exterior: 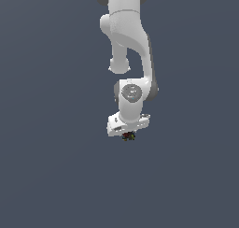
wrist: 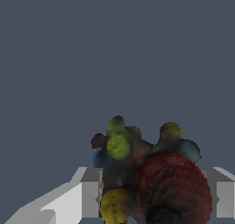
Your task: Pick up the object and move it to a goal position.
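Note:
The object (exterior: pixel 128 136) is a tiny dark lump with red, yellow, blue and green specks, seen just under the white gripper (exterior: pixel 128 134) in the exterior view. In the wrist view the object (wrist: pixel 147 177) fills the space between the two white fingers (wrist: pixel 85 198), with yellow, blue and dark red lobes. The fingers press it from both sides. The gripper is shut on the object. The fingertips themselves are hidden behind the hand in the exterior view.
The white arm (exterior: pixel 128 40) comes down from the top of the exterior view. The ground (exterior: pixel 46 175) is a plain grey surface with nothing else showing on it.

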Motion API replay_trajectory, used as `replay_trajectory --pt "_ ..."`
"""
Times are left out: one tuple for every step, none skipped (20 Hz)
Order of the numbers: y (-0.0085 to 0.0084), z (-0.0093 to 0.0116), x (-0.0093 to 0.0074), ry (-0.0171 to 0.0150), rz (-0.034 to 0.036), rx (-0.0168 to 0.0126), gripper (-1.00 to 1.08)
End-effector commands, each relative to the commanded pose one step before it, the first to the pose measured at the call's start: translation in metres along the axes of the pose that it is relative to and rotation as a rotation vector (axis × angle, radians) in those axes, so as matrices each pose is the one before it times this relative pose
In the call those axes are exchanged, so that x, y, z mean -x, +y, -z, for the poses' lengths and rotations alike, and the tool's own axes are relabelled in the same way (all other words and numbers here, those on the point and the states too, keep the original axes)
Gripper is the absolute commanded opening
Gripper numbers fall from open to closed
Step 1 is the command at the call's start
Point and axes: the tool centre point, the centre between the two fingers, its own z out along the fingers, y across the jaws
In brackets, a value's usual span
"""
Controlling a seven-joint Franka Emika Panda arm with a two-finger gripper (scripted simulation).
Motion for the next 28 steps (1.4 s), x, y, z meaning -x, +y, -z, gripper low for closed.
replay_trajectory --pt "0.00157 0.00828 0.00189 0.00233 -0.00022 0.00066 -1.0" --pt "0.00067 0.00392 0.00146 0.0 0.0 0.0 -1.0" --pt "0.00058 0.00401 0.00157 -0.00063 0.00029 -0.00005 -1.0" --pt "0.00084 0.00488 0.00182 0.0 0.0 0.0 -1.0" --pt "0.00092 0.00537 0.002 0.0 0.0 0.0 -1.0" --pt "0.001 0.00587 0.00218 0.0 0.0 0.0 -1.0" --pt "0.00093 0.00599 0.00228 -0.00062 0.00028 -0.00011 -1.0" --pt "0.00118 0.00689 0.00255 0.0 0.0 0.0 -1.0" --pt "0.00127 0.00742 0.00273 0.0 0.0 0.0 -1.0" --pt "0.00136 0.00796 0.00292 0.0 0.0 0.0 -1.0" --pt "0.00131 0.00813 0.00302 -0.0006 0.00027 -0.0002 -1.0" --pt "0.00154 0.00909 0.00331 0.0 0.0 0.0 -1.0" --pt "0.00162 0.0096 0.00348 0.0 0.0 0.0 -1.0" --pt "0.00154 0.00945 0.00344 -0.00056 0.00026 -0.0003 -1.0" --pt "0.00167 0.00996 0.00357 0.0 0.0 0.0 -1.0" --pt "0.0016 0.00974 0.00349 -0.00052 0.00025 -0.00038 -1.0" --pt "0.00171 0.01026 0.00364 0.0 0.0 0.0 -1.0" --pt "0.00173 0.01043 0.00368 0.0 0.0 0.0 -1.0" --pt "0.00171 0.0103 0.0036 -0.00045 0.00024 -0.00047 -1.0" --pt "0.0018 0.01085 0.00377 0.0 0.0 0.0 -1.0" --pt "0.00178 0.01058 0.00363 -0.00042 0.00023 -0.0005 -1.0" --pt "0.00176 0.01059 0.00362 0.0 0.0 0.0 -1.0" --pt "0.0017 0.00996 0.00335 -0.00041 0.00022 -0.00051 -1.0" --pt "0.00166 0.00993 0.00334 0.0 0.0 0.0 -1.0" --pt "0.00161 0.00926 0.00306 -0.00042 0.00022 -0.0005 -1.0" --pt "0.00156 0.00922 0.00305 0.0 0.0 0.0 -1.0" --pt "0.00152 0.00885 0.00289 0.0 0.0 0.0 -1.0" --pt "0.00148 0.00811 0.00255 -0.00051 0.0002 -0.00042 -1.0"
